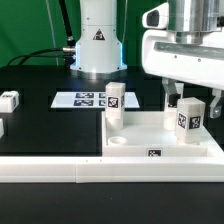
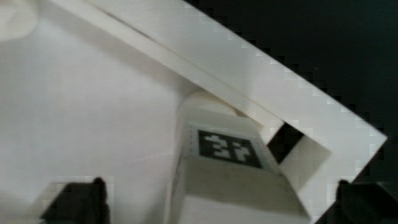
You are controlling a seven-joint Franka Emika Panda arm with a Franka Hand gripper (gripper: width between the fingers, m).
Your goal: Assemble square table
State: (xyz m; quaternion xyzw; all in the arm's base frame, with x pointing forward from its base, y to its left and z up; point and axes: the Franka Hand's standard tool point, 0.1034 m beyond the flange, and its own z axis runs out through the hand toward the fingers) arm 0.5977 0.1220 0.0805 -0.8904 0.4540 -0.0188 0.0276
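So, the white plastic square slab with a raised rim (image 1: pixel 140 130) is seen lying on the black table (image 1: pixel 45 125), pushed up against the long white border rail (image 1: pixel 60 166), with its edge tag faced toward the camera. One short white tagged leg block (image 1: pixel 115 100) is stood upright in the slab's corner on the exterior view's left. A second tagged leg block (image 1: pixel 187 117) (image 2: pixel 231 150) is stood near the slab's corner on the exterior view's right and is straddled by the two-finger gripper (image 1: pixel 190 106) (image 2: pixel 222 205). The jaws are held apart, and in the wrist view gaps are visible on both sides of the block. A loose leg block (image 1: pixel 8 100) is left well off on the table, and the marker board (image 1: pixel 85 98) is lying behind.
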